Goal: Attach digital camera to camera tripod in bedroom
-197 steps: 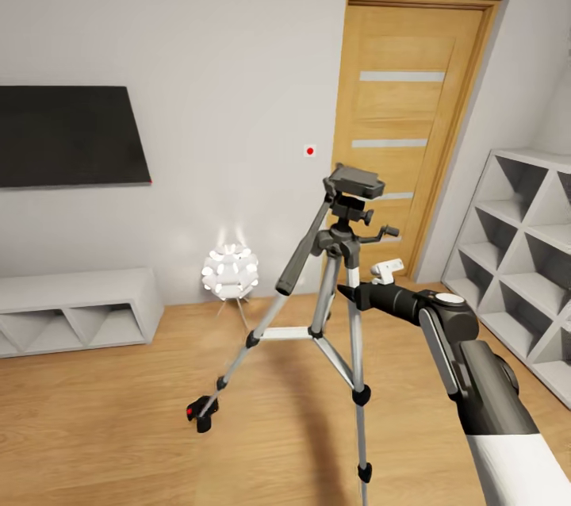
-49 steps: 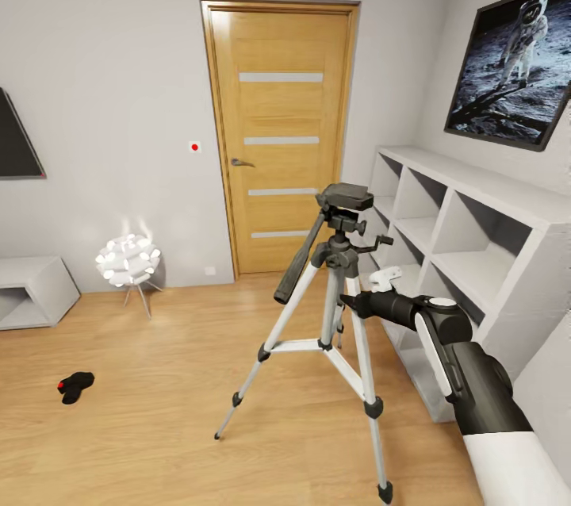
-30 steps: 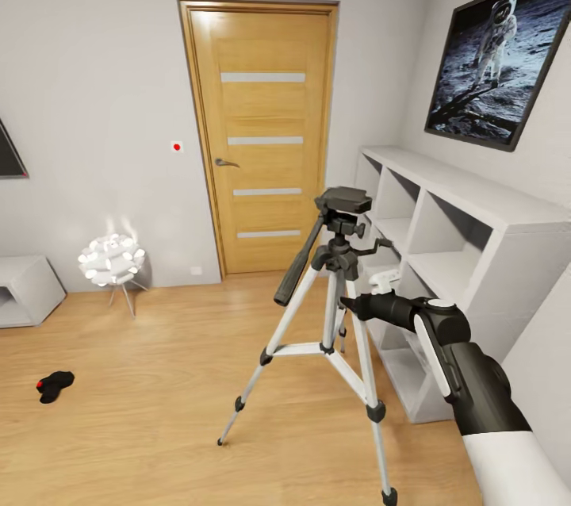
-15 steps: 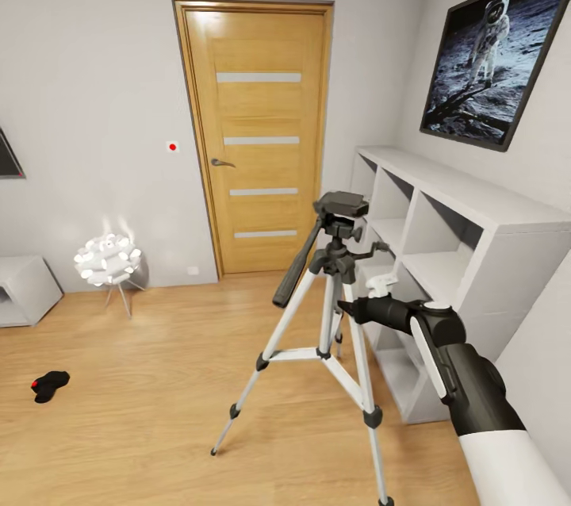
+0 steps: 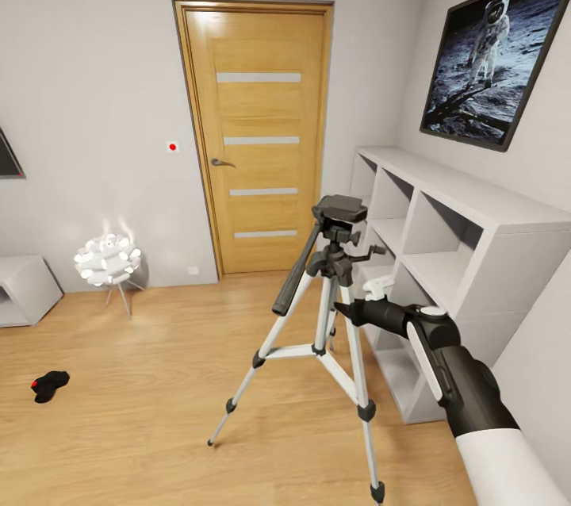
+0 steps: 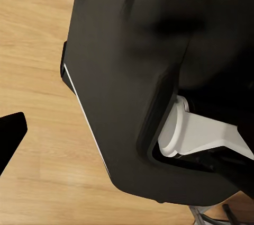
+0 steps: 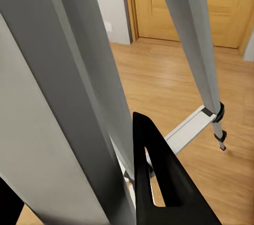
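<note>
The camera tripod (image 5: 333,260) stands on the light wood floor in the middle of the head view, with silver legs, a black head and a long black pan handle. My right gripper (image 5: 343,308) is shut on its right-hand leg just below the head. In the right wrist view that silver leg (image 7: 69,103) sits close up against a black finger (image 7: 153,177). The digital camera (image 5: 49,385), small and black with a red spot, lies on the floor far to the left. The left wrist view looks at my own black body shell (image 6: 137,66); the state of my left gripper is unclear.
A wooden door (image 5: 262,141) is shut in the far wall. White cube shelves (image 5: 468,252) run along the right wall under an astronaut picture (image 5: 496,54), close to the tripod. A glowing white lamp (image 5: 107,258) and a low white cabinet (image 5: 24,288) stand at left.
Over the earlier frames the view swung right, leaving the digital camera far left while the tripod stayed with my right arm. In the last half second arm and tripod shifted slightly down and left.
</note>
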Robot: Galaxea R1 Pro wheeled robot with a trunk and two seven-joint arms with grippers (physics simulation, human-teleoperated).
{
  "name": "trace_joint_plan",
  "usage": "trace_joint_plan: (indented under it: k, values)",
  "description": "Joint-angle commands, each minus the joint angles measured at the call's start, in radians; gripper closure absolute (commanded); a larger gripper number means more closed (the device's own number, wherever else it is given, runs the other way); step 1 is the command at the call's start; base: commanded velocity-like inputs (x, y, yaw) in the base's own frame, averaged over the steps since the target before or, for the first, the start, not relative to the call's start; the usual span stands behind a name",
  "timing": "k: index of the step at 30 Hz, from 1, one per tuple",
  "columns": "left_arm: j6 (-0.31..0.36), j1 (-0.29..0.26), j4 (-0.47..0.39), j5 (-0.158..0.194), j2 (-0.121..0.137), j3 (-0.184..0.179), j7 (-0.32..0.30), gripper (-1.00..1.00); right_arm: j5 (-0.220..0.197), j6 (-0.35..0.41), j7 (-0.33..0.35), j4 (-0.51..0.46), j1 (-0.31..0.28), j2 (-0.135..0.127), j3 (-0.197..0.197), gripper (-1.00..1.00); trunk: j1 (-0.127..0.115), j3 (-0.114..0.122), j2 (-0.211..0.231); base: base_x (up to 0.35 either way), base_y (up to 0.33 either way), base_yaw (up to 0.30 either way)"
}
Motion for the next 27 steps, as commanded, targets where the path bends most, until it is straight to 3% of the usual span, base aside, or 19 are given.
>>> trace_joint_plan:
  k: [1,27]
  values:
    - [-0.001,0.000,-0.002,0.005,0.000,-0.001,0.001,-1.00,-0.004,0.001,0.004,0.003,-0.001,0.001,0.001,1.00,0.001,-0.002,-0.002,0.000,0.000,0.000]
    - [-0.001,0.000,-0.002,0.005,0.000,-0.001,0.001,-1.00,0.003,-0.028,-0.008,0.047,-0.001,0.000,0.000,1.00,0.001,-0.002,-0.002,0.000,0.000,0.000]
